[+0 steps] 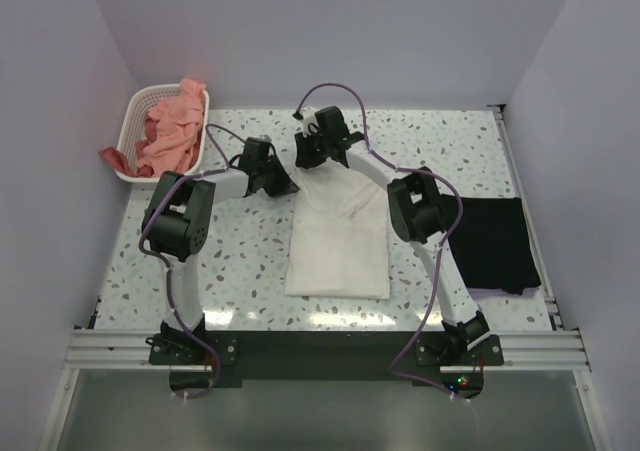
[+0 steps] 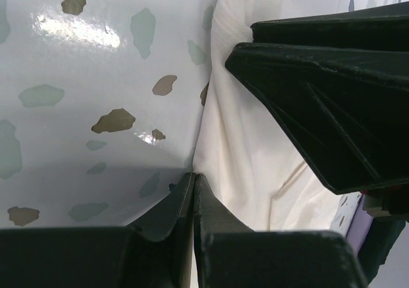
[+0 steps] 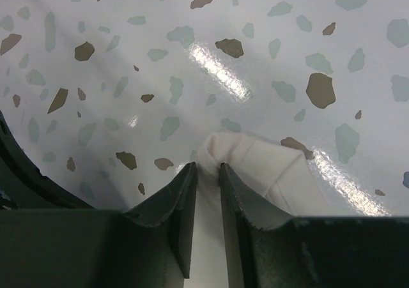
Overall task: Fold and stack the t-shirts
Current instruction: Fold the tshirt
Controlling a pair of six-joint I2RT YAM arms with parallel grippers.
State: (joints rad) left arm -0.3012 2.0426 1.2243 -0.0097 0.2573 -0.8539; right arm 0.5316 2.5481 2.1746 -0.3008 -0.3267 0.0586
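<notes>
The cream-white cloth t-shirt [image 1: 338,246] lies partly folded in the middle of our speckled terrazzo table [image 1: 240,261], both pincers at its far end. Our right gripper [image 3: 206,170] is nearly closed, a bunch of that shirt pinched between its fingers. Our left gripper [image 2: 193,179] is squeezed together right at the shirt's left edge; we can't tell if it's got any cloth. Folded black t-shirt [image 1: 490,243] sits off right, salmon-pink t-shirts [image 1: 172,131] heaped in the white perforated plastic basket [image 1: 135,106], far left.
</notes>
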